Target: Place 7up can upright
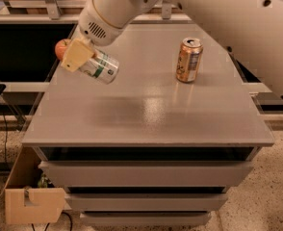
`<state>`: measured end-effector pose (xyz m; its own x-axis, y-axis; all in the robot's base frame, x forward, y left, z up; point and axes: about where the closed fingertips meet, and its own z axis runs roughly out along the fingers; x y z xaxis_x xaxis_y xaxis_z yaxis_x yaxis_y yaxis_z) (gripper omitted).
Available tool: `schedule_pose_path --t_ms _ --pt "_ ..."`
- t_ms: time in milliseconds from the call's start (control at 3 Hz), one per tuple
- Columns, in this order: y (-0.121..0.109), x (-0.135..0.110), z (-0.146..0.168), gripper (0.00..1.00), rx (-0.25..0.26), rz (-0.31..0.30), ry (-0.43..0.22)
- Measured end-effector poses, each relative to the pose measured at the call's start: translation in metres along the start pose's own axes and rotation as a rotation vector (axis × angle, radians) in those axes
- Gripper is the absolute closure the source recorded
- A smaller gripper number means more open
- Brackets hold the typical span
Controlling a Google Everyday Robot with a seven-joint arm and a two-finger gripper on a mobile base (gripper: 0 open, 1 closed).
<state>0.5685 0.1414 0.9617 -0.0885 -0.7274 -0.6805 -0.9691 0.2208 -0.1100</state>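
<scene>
No text or brand can be read anywhere, gripper point(83, 60) above the left rear of the counter point(146, 121), jaws clamped on the tilted 7up can point(103, 69), its green band lettering illegible, upright copper-orange can point(188, 61) label likewise illegible

The 7up can point(101, 68), white-silver with a green band, hangs clamped in the claw point(82, 59) above the left rear part of the counter point(146, 114). It is tilted, nearly on its side, its silver end pointing down to the right, clear of the surface.
</scene>
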Motion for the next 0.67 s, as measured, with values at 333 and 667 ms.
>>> schedule_pose_path --t_ms 333,667 --pt "0.0002 0.0001 0.0002 1.0 -0.001 -0.001 0.001" --pt "0.0006 -0.0033 0.0069 1.0 0.034 0.021 -0.021"
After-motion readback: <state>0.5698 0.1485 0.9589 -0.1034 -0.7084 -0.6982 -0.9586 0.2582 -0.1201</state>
